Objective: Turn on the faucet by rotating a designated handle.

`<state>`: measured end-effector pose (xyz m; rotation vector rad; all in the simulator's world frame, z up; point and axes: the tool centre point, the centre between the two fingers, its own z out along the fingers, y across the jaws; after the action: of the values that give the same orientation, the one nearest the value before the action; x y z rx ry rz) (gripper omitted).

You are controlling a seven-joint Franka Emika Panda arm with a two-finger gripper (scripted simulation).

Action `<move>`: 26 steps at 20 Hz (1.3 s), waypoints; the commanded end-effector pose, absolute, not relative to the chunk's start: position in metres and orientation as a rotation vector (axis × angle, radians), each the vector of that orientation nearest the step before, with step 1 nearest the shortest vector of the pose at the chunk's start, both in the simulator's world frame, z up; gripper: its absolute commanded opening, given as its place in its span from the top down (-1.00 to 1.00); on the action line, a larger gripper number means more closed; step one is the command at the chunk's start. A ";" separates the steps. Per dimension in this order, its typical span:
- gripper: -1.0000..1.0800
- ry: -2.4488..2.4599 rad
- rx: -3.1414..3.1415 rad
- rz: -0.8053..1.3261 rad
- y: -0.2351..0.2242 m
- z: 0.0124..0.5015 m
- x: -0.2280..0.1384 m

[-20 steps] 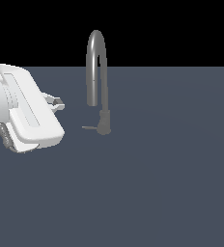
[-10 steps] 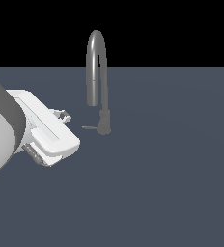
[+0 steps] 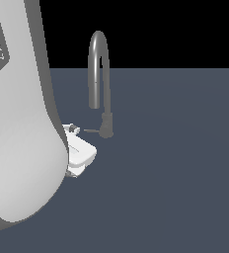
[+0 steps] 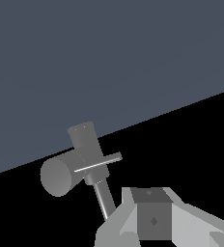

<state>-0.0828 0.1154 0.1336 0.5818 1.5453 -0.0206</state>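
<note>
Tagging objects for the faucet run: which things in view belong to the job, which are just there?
Job: faucet; handle; gripper, near the handle's tip, jaw state unclear.
Just there: dark grey floor; nothing else in view.

Exterior view. The faucet (image 3: 99, 84) stands on the flat surface (image 3: 175, 163), its handle (image 3: 91, 131) projecting from the base toward the exterior view's left. The gripper (image 3: 75, 129) lies just beside the handle's free end, on that side. The robot arm (image 3: 22, 118) fills the foreground at the exterior view's left.
</note>
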 end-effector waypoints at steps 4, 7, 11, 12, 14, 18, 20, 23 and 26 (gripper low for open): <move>1.00 1.558 0.454 -0.027 0.107 0.116 -0.077; 1.00 1.563 0.386 -0.031 0.101 0.107 -0.074; 1.00 1.567 0.296 -0.037 0.094 0.096 -0.069; 1.00 1.568 0.274 -0.038 0.092 0.094 -0.067; 1.00 1.569 0.233 -0.041 0.088 0.089 -0.065; 1.00 1.571 0.163 -0.047 0.082 0.081 -0.060; 1.00 1.571 0.135 -0.049 0.079 0.078 -0.057; 1.00 1.571 0.100 -0.052 0.076 0.074 -0.055; 1.00 1.570 0.075 -0.054 0.073 0.072 -0.052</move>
<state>-0.0535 0.0743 0.0733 0.0895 1.5707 -0.0533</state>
